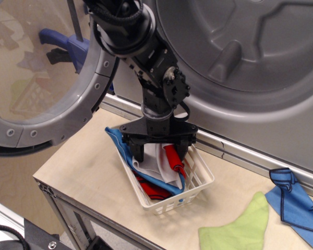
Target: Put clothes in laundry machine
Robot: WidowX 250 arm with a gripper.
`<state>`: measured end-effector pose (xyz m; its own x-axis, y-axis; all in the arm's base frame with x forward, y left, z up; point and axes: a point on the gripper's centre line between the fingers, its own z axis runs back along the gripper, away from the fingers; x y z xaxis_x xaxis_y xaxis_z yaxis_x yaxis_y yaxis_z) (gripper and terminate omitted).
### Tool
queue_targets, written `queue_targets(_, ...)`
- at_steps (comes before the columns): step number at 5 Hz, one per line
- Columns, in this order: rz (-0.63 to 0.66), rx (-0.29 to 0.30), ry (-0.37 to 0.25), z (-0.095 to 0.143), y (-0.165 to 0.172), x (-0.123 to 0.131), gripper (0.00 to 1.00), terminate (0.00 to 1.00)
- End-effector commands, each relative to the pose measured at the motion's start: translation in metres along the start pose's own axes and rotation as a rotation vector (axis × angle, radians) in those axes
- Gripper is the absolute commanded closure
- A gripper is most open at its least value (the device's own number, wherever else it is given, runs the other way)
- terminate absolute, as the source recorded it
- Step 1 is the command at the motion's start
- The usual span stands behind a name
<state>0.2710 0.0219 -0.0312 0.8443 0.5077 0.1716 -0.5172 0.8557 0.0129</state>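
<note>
My gripper point(159, 151) is open, its two black fingers spread wide and lowered into the white slotted basket point(198, 188). The fingers stand on either side of a light grey cloth point(159, 165). A red cloth with black trim point(173, 156) lies by the right finger, and more red point(150, 190) shows at the basket bottom. A blue cloth point(119, 141) hangs over the basket's left rim. A lime green cloth point(235, 226) and a second blue cloth point(295, 203) lie on the table at right. The grey laundry machine's drum mouth point(240, 47) is open behind the arm.
The round clear-windowed door point(47, 67), ringed by bolts, stands swung open at the left, over the table's left end. The wooden table point(78, 166) ends in an edge at the front left. A metal rail point(250, 153) runs along the washer's foot.
</note>
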Motion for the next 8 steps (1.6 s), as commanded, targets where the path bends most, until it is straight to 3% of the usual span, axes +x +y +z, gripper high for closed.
queue_targets(1, -0.029, 0.006, -0.042, 0.010, -0.002, 0.009, 1.00, 0.00)
queue_targets(2, -0.047, 0.037, -0.109, 0.023, 0.000, 0.014, 1.00, 0.00)
queue_targets(3, -0.069, 0.005, -0.263, 0.060, -0.004, 0.017, 1.00, 0.00)
queue_targets(4, -0.054, -0.073, -0.376, 0.109, -0.016, 0.019, 1.00, 0.00)
queue_targets(5, -0.036, -0.149, -0.432, 0.148, -0.028, 0.023, 1.00, 0.00)
queue_targets(6, -0.099, -0.252, -0.490, 0.177, -0.051, 0.028, 1.00, 0.00)
queue_targets(7, -0.146, -0.291, -0.563, 0.184, -0.075, 0.048, 1.00, 0.00)
queue_targets(8, -0.173, -0.327, -0.594, 0.175, -0.098, 0.066, 1.00, 0.00)
